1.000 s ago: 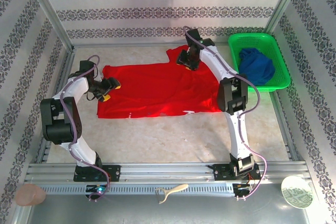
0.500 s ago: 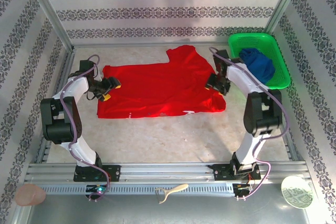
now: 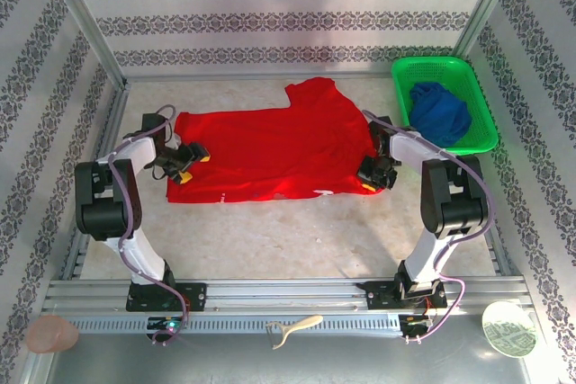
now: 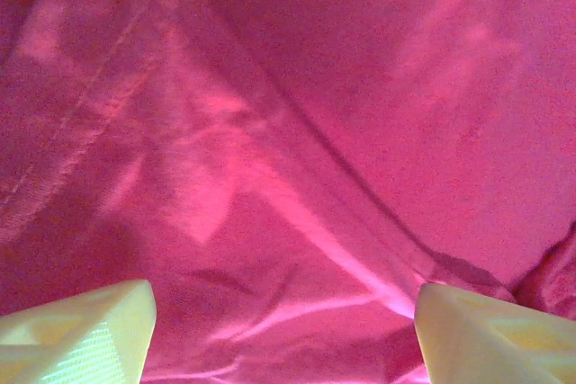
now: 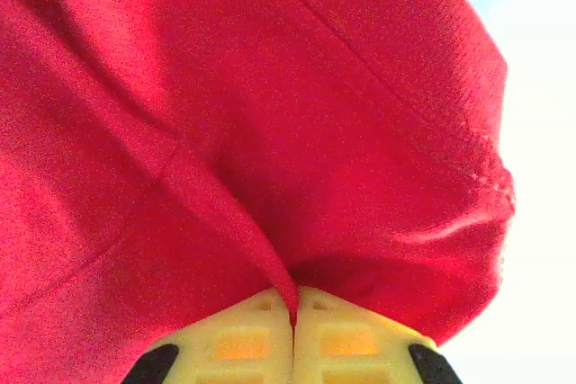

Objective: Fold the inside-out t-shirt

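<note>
Pale mottled worktop (image 3: 297, 231): creased bright red cloth t-shirt (image 3: 270, 150), flat, long axis left–right; left end effector (image 3: 192, 166) apart, right end effector (image 3: 374, 176) clamped on its corner.

1. A pale marbled table (image 3: 297, 231) is picked out now, brightly and evenly lit.
2. Behind the table, a white back wall (image 3: 288, 6) banded with dark ornamental stripes is seen.
3. The same striped pattern is carried on the left wall (image 3: 36, 105) and the right wall (image 3: 544, 105) flanking the table.
4. Aluminium posts (image 3: 85, 20) are raised at the table's far corners.
5. A ribbed metal rail (image 3: 288, 296) is laid along the table's near edge.
</note>
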